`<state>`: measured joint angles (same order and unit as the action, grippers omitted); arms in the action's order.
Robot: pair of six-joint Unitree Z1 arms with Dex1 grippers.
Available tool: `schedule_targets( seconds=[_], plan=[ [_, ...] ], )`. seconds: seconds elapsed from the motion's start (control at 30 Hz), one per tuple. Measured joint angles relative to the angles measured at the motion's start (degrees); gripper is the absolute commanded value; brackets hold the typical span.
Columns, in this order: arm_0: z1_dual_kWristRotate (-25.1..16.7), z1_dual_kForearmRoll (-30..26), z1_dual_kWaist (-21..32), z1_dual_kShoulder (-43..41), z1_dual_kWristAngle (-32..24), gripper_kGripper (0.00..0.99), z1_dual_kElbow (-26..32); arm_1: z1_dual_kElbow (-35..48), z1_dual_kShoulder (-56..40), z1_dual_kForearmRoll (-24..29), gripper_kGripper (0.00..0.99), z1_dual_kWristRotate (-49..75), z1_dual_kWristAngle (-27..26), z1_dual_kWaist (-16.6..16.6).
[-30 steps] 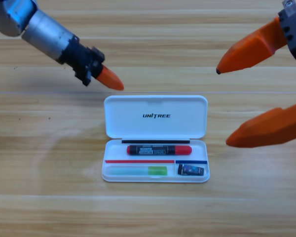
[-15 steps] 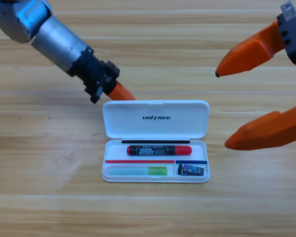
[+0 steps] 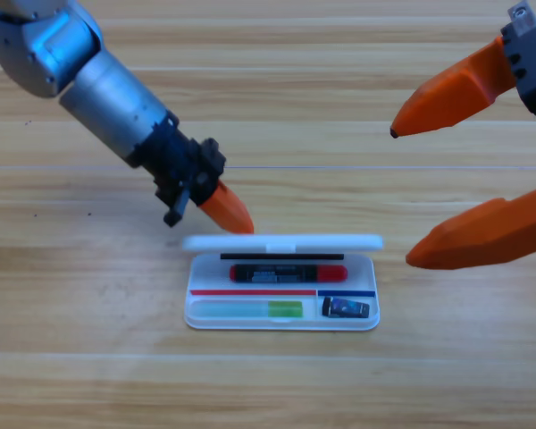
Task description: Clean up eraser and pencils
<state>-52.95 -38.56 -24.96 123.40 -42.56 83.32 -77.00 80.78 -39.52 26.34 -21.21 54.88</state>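
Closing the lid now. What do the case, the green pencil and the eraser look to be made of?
Case: smooth white hard plastic by its look, thin moulded rim, lid seen edge-on, left gripper behind it. Green pencil: translucent lime plastic, probably; one end looks whitish. Eraser: small dark block with a bluish sheen, likely rubber or vinyl; too small to be sure.
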Motion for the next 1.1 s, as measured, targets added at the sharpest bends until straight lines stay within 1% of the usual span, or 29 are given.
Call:
schedule_targets(
  seconds=[0.17, 0.23, 0.63, 0.97, 1.03, 1.07, 1.1],
  plan=[
    [0.1, 4.0, -1.5, -0.3, 1.9, 0.0, -3.4, 0.0, 0.0, 0.0, 0.943, 0.0, 0.0, 0.0],
    [0.2, 4.8, -2.1, -0.4, 2.5, 0.0, -4.4, 0.0, 0.0, 0.0, 0.943, 0.0, 0.0, 0.0],
    [1.8, 12.2, -4.8, -0.7, 5.2, 0.0, -8.7, 0.0, 0.0, 0.0, 0.943, -0.5, 0.0, 0.0],
    [2.5, 16.9, -6.1, -2.0, 7.0, 0.0, -11.9, 0.0, 0.0, 0.0, 0.943, -1.1, 0.0, 0.0],
    [2.9, 17.0, -6.2, -2.3, 7.4, 0.0, -12.0, 0.0, 0.0, 0.0, 0.943, -1.1, 0.0, 0.0],
    [3.0, 16.7, -6.4, -2.7, 8.0, 0.114, -12.0, 0.0, 0.0, 0.0, 0.943, -1.1, 0.0, 0.0],
    [3.0, 15.9, -6.6, -3.2, 8.5, 0.428, -11.9, 0.0, 0.0, 0.0, 0.943, -1.1, 0.0, 0.0]
  ],
)
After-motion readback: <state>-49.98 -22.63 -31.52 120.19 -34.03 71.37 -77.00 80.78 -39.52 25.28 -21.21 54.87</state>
